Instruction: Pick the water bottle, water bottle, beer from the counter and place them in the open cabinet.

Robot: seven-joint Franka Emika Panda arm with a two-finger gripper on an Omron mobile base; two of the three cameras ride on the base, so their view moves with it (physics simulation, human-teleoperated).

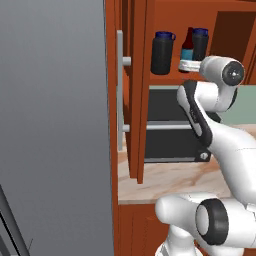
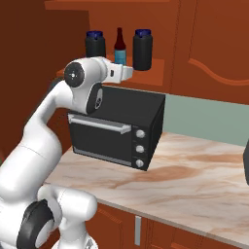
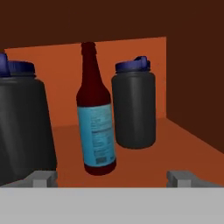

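Observation:
Both black water bottles and the beer stand upright on the shelf of the open cabinet (image 2: 156, 73). In the hand view the beer (image 3: 96, 127) is in the middle, one water bottle (image 3: 24, 122) close on the left and the other water bottle (image 3: 133, 109) farther back on the right. My gripper (image 3: 111, 177) is open just in front of the beer, holding nothing. From the right base view the bottles (image 2: 95, 44) (image 2: 142, 48) flank the beer (image 2: 120, 47), with the gripper (image 2: 130, 71) at the shelf's edge. The left base view shows the same bottles (image 1: 162, 52) (image 1: 200, 44) and beer (image 1: 188, 47).
A black oven (image 2: 116, 126) sits on the marble counter (image 2: 194, 170) directly under the shelf. The cabinet door with its grey bar handle (image 1: 120, 90) stands open to the left. A tall grey panel (image 1: 50, 125) fills the left side. A dark object (image 2: 247, 165) stands at the counter's right edge.

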